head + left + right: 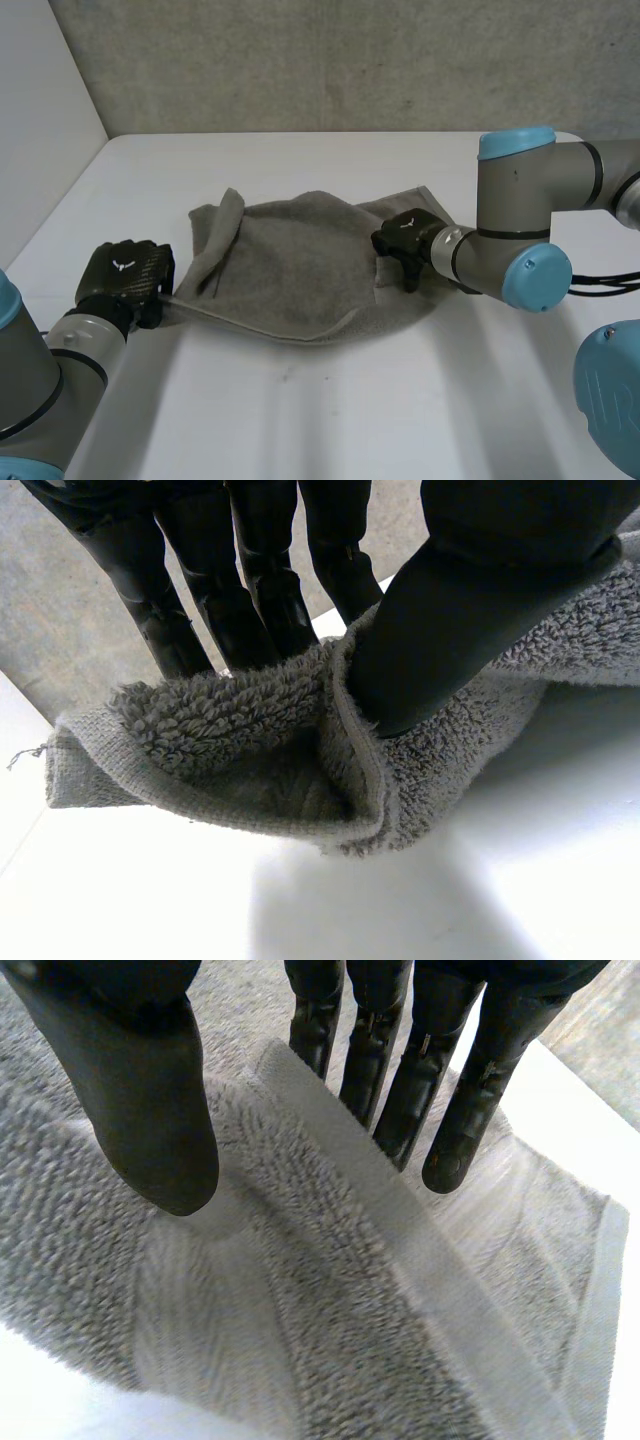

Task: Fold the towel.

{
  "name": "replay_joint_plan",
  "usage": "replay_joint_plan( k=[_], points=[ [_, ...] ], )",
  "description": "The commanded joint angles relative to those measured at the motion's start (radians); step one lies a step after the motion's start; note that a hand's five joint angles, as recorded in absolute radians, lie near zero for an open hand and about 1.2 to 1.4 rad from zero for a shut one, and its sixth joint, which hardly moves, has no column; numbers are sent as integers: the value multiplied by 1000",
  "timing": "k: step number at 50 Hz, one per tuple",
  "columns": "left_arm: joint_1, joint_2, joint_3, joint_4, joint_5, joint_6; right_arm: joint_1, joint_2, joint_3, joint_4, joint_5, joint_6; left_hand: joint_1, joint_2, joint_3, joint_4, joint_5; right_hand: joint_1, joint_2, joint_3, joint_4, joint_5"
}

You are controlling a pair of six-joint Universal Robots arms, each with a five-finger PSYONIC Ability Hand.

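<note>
Place: a robot lab or test cell.
Machines: 2 industrial-style arms, the left arm [40, 370] and the right arm [520, 215], with grey joints and light-blue caps, reach in over the work area.
Tabletop: a plain white tabletop [300, 420] with a smooth matte surface carries 1 grey towel [300, 260].
Backdrop: a rough, speckled grey wall [350, 60] stands directly behind the tabletop.
Side: a plain white panel [40, 110] closes off the left side and meets the wall at a corner, like a test booth.
</note>
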Motion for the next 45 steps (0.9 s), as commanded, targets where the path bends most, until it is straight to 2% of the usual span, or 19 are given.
replay_joint_plan(
  k=[1, 4, 6, 12, 15, 18, 20, 21, 23, 26, 28, 29, 31, 32, 34, 35, 36, 39, 45],
  points=[
    [0, 0, 0, 0, 0, 0, 0, 10, 26, -4, 0, -3, 217, 179, 179, 177, 202, 8, -13, -3, -4, 14],
    [0, 0, 0, 0, 0, 0, -5, 9, 26, -6, 0, 1, 217, 179, 179, 177, 202, 178, 158, 168, 166, 184],
    [0, -2, 0, 0, 0, 0, -9, -5, 23, -19, 0, 9, 217, 179, 179, 177, 202, 668, 647, 657, 656, 674],
    [0, -3, 0, 2, 0, 0, -25, -80, 40, -67, 8, 76, 217, 179, 179, 177, 202, 671, 650, 660, 658, 677],
    [0, -5, 0, 2, 0, 2, -75, -216, 145, -82, 2, 156, 217, 179, 179, 177, 202, 671, 650, 660, 658, 677],
    [0, -3, 0, 2, 0, 2, -104, -277, 208, -90, 0, 164, 217, 179, 179, 177, 202, 671, 650, 660, 658, 677],
    [0, -5, 0, 2, 0, 2, -162, -400, 373, -145, -3, 164, 217, 179, 179, 177, 202, 671, 650, 660, 658, 677],
    [0, -5, 0, 2, 0, 2, -163, -401, 374, -145, -3, 164, 217, 179, 179, 177, 202, 671, 650, 660, 658, 677],
    [0, -5, 0, 2, 0, 2, -221, -521, 568, -237, -26, 162, 217, 179, 179, 177, 202, 671, 650, 660, 658, 677],
    [0, -8, -2, 2, 0, 2, -252, -576, 664, -282, -46, 162, 217, 179, 179, 177, 202, 671, 650, 660, 658, 677],
    [0, -14, -2, 2, 2, 2, -319, -670, 835, -358, -104, 165, 217, 179, 179, 177, 202, 671, 650, 660, 658, 677],
    [0, -22, -2, 2, 2, 2, -319, -671, 836, -359, -104, 165, 217, 179, 179, 177, 202, 671, 650, 660, 658, 677],
    [0, -31, 0, 2, 2, 2, -411, -750, 990, -439, -197, 177, 217, 179, 179, 177, 202, 671, 650, 660, 658, 677],
    [-2, -40, 0, 2, 2, 2, -411, -751, 991, -440, -198, 178, 217, 179, 179, 177, 202, 671, 650, 660, 658, 677],
    [-2, -51, 0, 5, 2, 2, -497, -825, 1131, -533, -300, 199, 217, 179, 179, 177, 202, 671, 650, 660, 658, 677],
    [-2, -63, 0, 8, 2, 2, -497, -826, 1132, -533, -300, 199, 217, 179, 179, 177, 202, 671, 650, 660, 658, 677],
    [-2, -63, 0, 8, 2, 2, -526, -852, 1188, -582, -344, 220, 217, 179, 179, 177, 202, 671, 650, 660, 658, 677],
    [-3, -86, 0, 23, 3, 3, -566, -876, 1266, -660, -403, 275, 217, 179, 179, 177, 202, 671, 650, 660, 658, 677],
    [-6, -124, -3, 40, 47, 5, -577, -881, 1276, -681, -418, 308, 217, 179, 179, 177, 202, 671, 650, 660, 658, 677]
  ],
)
